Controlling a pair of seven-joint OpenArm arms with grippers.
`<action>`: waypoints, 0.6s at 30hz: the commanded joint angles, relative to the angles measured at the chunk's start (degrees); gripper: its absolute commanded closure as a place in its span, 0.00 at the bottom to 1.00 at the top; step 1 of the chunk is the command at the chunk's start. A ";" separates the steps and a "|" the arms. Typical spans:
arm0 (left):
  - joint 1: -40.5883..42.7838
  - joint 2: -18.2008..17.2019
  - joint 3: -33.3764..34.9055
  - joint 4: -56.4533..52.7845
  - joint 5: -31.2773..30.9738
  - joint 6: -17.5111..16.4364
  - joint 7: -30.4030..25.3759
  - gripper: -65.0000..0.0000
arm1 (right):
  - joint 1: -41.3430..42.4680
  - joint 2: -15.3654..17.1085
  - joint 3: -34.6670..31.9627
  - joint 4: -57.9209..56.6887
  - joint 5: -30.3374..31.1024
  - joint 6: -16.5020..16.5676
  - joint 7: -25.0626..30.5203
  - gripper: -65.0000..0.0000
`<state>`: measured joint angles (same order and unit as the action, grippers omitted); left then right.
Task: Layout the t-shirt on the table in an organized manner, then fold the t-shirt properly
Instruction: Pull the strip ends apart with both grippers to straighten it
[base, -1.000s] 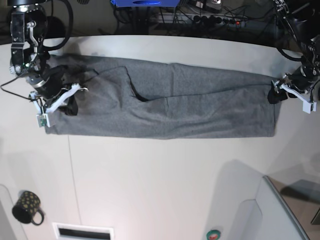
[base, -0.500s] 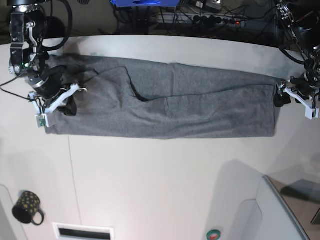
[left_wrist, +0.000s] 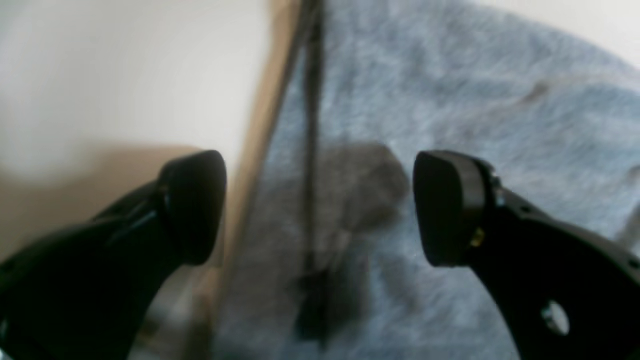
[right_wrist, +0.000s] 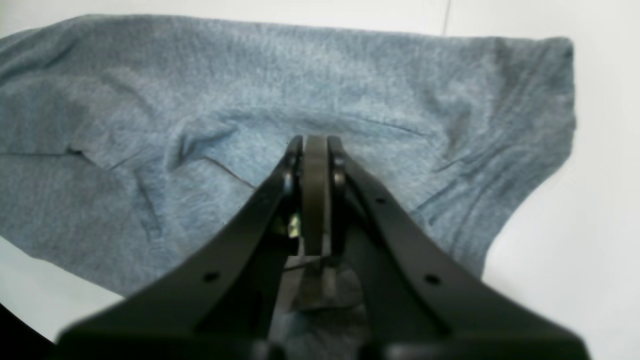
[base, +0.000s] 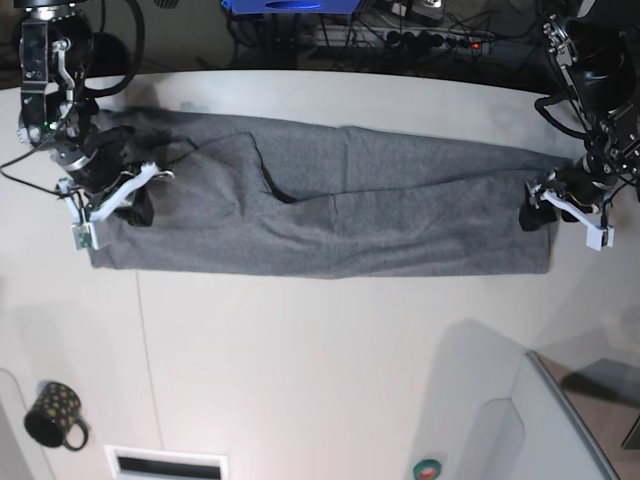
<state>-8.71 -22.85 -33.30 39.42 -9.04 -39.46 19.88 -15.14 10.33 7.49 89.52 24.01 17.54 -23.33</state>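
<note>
white table (base: 330, 370), grey t-shirt (base: 380, 210), dark mug (base: 52, 414)

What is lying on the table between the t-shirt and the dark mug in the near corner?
Nothing: in the base view, only bare white table separates the t-shirt from the mug, apart from a thin dark seam line.

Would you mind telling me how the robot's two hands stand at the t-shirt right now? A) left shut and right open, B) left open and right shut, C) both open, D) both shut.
B: the left hand has its fingers spread wide over the t-shirt's edge, while the right hand has its fingers pressed together above the cloth.
</note>
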 joint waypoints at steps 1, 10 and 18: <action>0.40 0.39 0.38 -0.61 1.70 -0.54 4.08 0.14 | 0.50 0.44 0.29 1.08 0.56 0.35 1.40 0.99; 1.81 2.41 0.55 -0.61 1.79 -0.54 4.08 0.20 | 0.50 0.44 0.38 1.17 0.56 0.35 1.49 0.99; 1.55 2.15 0.55 -0.78 1.79 -0.54 4.08 0.71 | 0.50 0.44 0.38 1.17 0.56 0.35 1.49 0.99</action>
<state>-7.62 -20.95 -33.28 39.27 -10.15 -40.21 18.81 -15.11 10.24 7.51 89.52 24.03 17.54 -23.33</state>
